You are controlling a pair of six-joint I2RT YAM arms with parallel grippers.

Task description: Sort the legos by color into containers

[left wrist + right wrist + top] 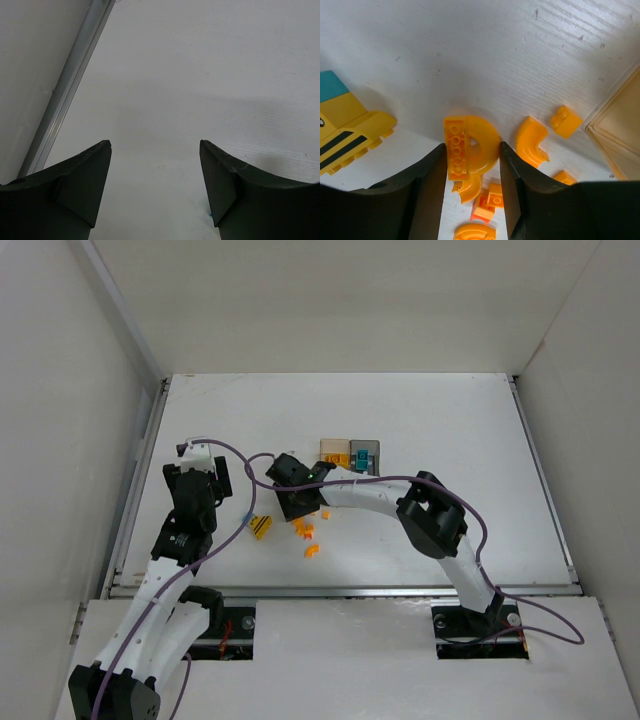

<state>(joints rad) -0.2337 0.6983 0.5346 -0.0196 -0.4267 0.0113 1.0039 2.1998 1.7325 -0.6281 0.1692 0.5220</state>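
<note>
In the right wrist view my right gripper stands low over a cluster of orange legos, and both fingers hold an orange half-round lego. More orange pieces lie around it: a curved one, a small brick and others under the fingers. A yellow black-striped lego topped with teal lies to the left. From above, the right gripper is in front of the amber container and the grey container. My left gripper is open over bare table.
A corner of the amber bin shows at the right edge of the right wrist view. A metal rail runs along the table's left side near the left gripper. White walls enclose the table. A purple cable drapes between the arms.
</note>
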